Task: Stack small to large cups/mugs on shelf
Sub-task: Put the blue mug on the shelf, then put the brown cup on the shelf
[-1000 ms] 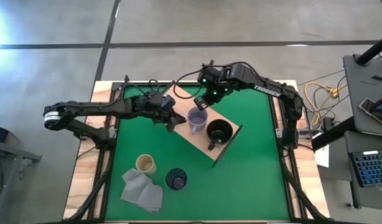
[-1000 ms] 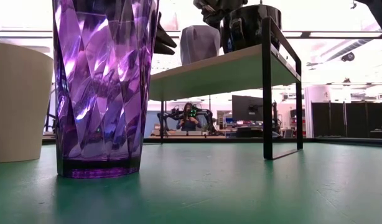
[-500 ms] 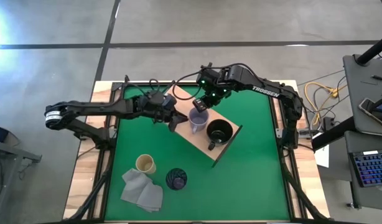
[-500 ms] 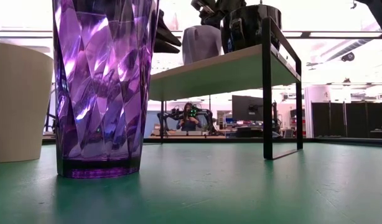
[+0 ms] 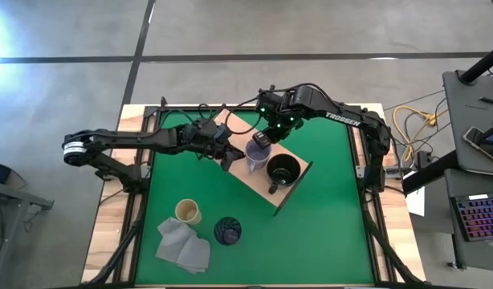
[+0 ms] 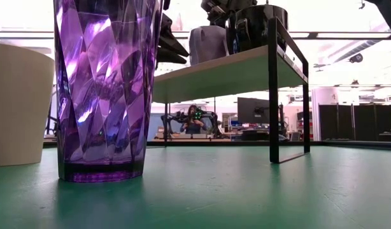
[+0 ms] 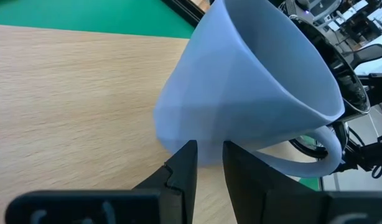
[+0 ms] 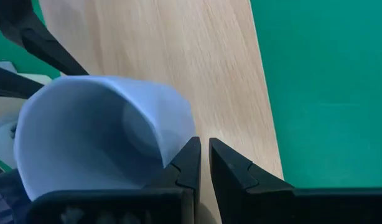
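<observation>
The lavender-grey mug (image 5: 256,154) stands on the light-wood shelf (image 5: 288,152), beside the black-green mug (image 5: 283,170). My left gripper (image 5: 230,157) is slightly open at the lavender mug's left side, low on its wall (image 7: 206,155). My right gripper (image 5: 262,139) is shut at the mug's far side, by its rim (image 8: 203,155). The cream-tan cup (image 5: 188,212) and the dark purple tumbler (image 5: 227,231) stand on the green mat near the front, large in the low view (image 6: 106,89). My left gripper pushes the lavender mug's lower wall (image 7: 197,134), just above its base, with the tips of its slightly open fingers. It comes level from the table's left. The mug stands on the shelf board. My right gripper lays the outer side of one finger (image 8: 186,163) against the mug's outer wall just under the rim (image 8: 175,140). It comes from above and from the far side; nothing is between its fingers.
A folded grey cloth (image 5: 182,245) lies at the front left beside the cream cup. The shelf's black frame leg (image 6: 273,89) stands on the mat (image 5: 327,225). Bare board (image 5: 230,120) lies left of and behind the lavender mug.
My left gripper has gone toward the table's right against the lavender mug, which has slid a little along the board toward the black-green mug. My right gripper has come slightly toward the near edge, staying at the mug's rim.
</observation>
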Controlling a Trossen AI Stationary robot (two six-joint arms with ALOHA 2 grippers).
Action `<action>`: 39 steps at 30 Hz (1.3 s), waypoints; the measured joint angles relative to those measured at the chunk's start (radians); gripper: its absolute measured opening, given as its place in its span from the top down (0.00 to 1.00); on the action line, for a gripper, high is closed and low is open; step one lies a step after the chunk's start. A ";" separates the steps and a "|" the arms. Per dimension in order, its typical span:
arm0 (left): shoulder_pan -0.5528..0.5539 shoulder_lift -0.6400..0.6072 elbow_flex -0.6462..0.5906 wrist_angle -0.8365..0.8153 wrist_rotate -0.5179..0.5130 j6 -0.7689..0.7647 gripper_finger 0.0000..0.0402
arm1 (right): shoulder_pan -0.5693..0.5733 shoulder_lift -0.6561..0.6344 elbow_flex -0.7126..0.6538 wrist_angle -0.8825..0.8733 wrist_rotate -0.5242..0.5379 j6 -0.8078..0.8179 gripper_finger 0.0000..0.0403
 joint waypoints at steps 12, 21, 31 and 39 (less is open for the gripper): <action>0.000 -0.002 0.000 -0.002 0.001 0.000 0.84 | 0.024 0.000 0.000 -0.005 -0.003 -0.001 0.93; 0.000 -0.003 0.000 -0.001 0.000 0.003 0.84 | 0.051 -0.002 0.000 -0.042 -0.022 0.000 0.93; 0.005 -0.005 0.000 -0.006 -0.003 0.028 0.84 | 0.055 -0.002 0.000 -0.048 0.008 0.000 0.93; 0.027 -0.067 0.002 -0.132 -0.004 0.080 0.84 | 0.054 -0.009 0.030 -0.067 0.185 -0.001 0.93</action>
